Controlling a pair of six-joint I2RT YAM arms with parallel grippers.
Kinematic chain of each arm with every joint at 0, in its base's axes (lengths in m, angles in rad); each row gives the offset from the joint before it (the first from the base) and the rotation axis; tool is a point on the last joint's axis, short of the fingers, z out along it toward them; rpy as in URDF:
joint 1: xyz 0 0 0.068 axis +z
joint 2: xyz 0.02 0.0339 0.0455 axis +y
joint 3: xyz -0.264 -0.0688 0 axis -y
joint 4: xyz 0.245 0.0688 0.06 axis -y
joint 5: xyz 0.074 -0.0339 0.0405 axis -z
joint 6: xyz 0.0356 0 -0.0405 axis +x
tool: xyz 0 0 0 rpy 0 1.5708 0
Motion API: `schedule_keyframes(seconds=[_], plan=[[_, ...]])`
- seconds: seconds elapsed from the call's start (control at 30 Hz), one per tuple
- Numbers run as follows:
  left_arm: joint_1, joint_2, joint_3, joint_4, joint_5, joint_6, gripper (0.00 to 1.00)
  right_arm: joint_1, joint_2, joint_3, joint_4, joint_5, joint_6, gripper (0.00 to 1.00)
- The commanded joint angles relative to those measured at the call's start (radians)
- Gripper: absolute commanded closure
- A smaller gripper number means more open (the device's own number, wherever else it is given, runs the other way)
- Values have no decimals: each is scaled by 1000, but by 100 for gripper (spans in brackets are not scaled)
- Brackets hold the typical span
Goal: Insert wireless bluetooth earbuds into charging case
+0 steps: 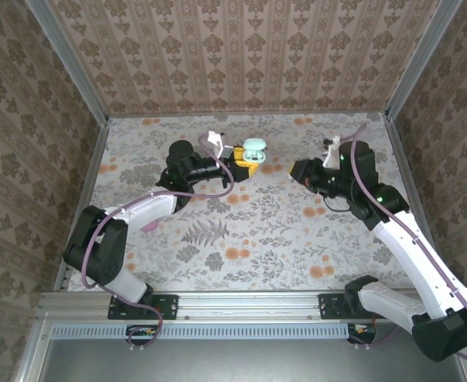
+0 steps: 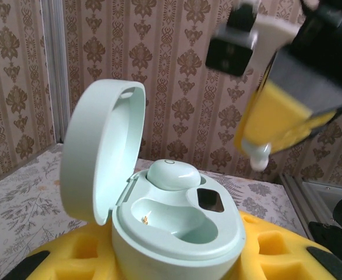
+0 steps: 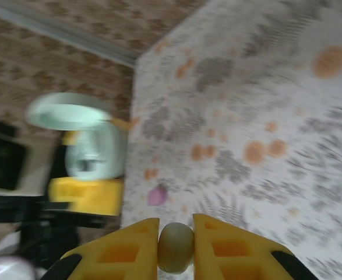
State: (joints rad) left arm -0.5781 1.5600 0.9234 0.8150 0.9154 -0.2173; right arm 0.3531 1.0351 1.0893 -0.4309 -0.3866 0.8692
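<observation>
Heavy blur smears the charging case (image 3: 92, 153) and table (image 3: 264, 87).

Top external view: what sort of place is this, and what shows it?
Probably a robot test enclosure, not a home: wallpapered walls in a metal frame, a floral tabletop, and a left arm and right arm bolted to a rail.

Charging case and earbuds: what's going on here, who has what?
The left gripper is shut on the charging case, whose lid stands open. One earbud sits in its slot; the other slot is empty. The right gripper is shut on the second earbud and holds it off to the side of the case, not yet inserted.
</observation>
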Motion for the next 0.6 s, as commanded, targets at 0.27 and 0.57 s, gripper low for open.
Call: schedule_keyframes(seconds=[0.27, 0.57], plan=[[-24, 11, 21, 38, -6, -2, 70, 159, 219, 247, 138, -30, -53, 80], [-25, -2, 13, 39, -12, -3, 69, 204, 285, 317, 38, 60, -135, 80]])
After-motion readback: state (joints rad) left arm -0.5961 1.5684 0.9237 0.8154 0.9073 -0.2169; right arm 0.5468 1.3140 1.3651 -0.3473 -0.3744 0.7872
